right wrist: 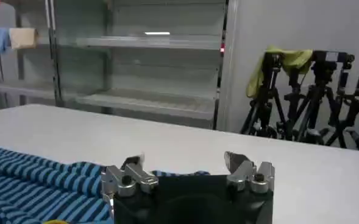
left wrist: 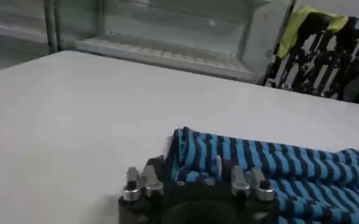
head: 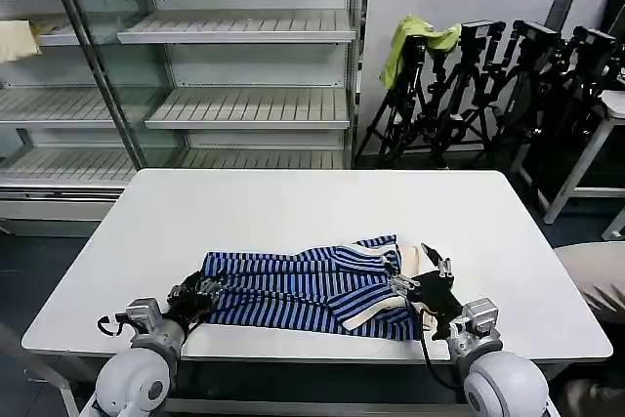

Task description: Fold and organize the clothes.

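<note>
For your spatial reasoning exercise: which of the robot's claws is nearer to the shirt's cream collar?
Right. The right claw sits open at the collar end of the striped shirt. The left claw is at the shirt's opposite end, far from the collar.

Striped shirt: short-sleeved, narrow blue and black stripes, cream collar and cream sleeve cuffs. Lies flat but rumpled on white bench, near front edge, spread sideways. Collar end toward robot's right, hem end toward robot's left. One sleeve folded over body, cream cuff showing at near right. Fabric bunched at left end.
</note>
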